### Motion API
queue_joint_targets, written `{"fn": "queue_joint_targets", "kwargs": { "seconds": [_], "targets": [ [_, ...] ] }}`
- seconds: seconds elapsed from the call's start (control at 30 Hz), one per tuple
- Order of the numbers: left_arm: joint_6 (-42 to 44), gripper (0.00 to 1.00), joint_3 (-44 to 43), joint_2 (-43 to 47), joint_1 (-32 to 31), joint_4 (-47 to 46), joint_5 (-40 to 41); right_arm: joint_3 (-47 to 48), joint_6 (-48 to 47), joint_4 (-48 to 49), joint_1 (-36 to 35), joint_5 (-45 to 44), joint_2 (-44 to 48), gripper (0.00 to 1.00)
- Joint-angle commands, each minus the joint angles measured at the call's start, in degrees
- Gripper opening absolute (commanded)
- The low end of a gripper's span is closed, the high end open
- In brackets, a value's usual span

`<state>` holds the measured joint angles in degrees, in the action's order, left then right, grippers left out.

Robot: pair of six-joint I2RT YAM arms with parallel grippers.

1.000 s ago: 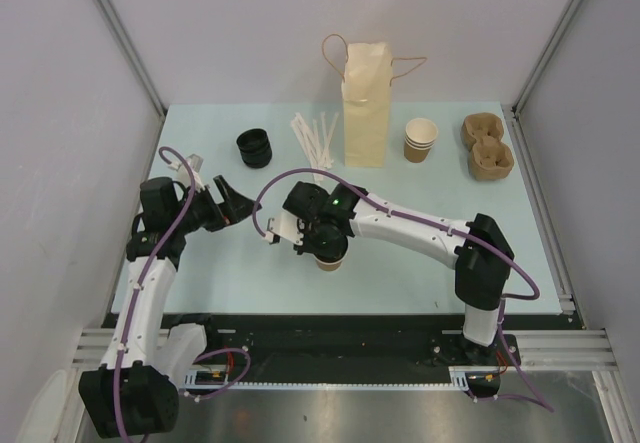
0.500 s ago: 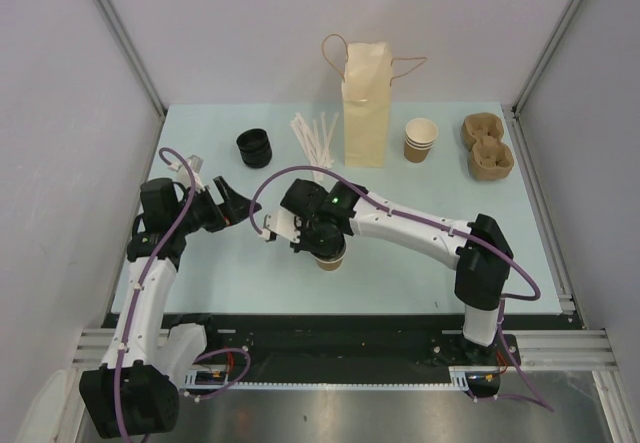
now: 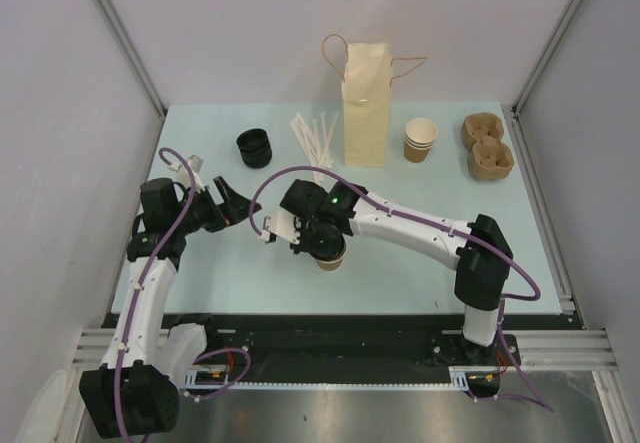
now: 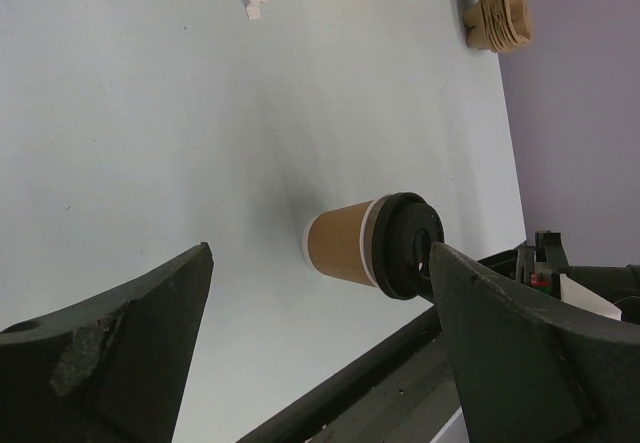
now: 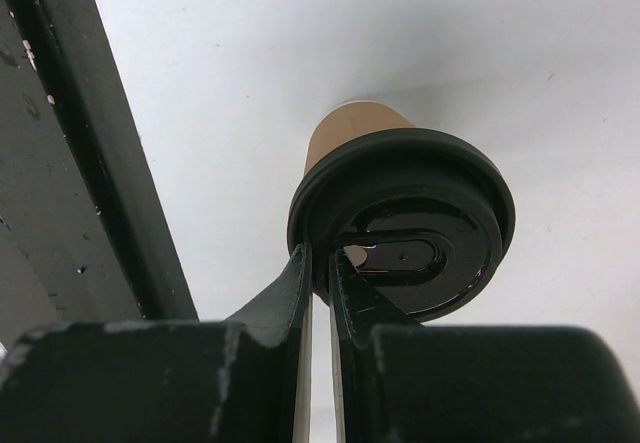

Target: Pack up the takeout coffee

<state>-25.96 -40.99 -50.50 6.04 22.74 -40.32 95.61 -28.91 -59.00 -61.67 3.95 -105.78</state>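
Coffee cup (image 3: 333,260) upright on table (image 3: 450,183), front-centre, directly under right gripper (image 3: 322,246). Right fingers (image 5: 290,303) nearly together with thin slit between, pinched on rim of cup's lid. Left gripper (image 3: 228,206) spread wide, holding nothing, left of cup and not touching it. Paper bag (image 3: 365,113) upright at back, well apart from cup. White stirrers (image 3: 315,138) just left of bag. Lid stack (image 3: 254,147) back left. Cup stack (image 3: 421,140) and pulp carriers (image 3: 487,145) right of bag. Right wrist hides most of cup from above.

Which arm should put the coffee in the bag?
Probably the right. The right gripper is directly over the takeout coffee, and its fingers are pinched on the lid's rim. The left gripper is open but off to the side.
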Motion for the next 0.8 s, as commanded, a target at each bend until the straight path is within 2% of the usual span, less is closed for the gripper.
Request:
{"fn": "queue_joint_targets", "kwargs": {
  "seconds": [0.0, 0.77],
  "targets": [
    [-0.41, 0.94, 0.04, 0.49, 0.64, -1.91, -0.99, 0.89, 0.34, -0.24, 0.14, 0.80, -0.66, 0.09],
    [-0.76, 0.94, -0.32, -0.12, 0.64, -2.35, -1.52, -0.69, 0.34, 0.47, 0.94, 1.07, -1.45, 0.13]
  ]
}}
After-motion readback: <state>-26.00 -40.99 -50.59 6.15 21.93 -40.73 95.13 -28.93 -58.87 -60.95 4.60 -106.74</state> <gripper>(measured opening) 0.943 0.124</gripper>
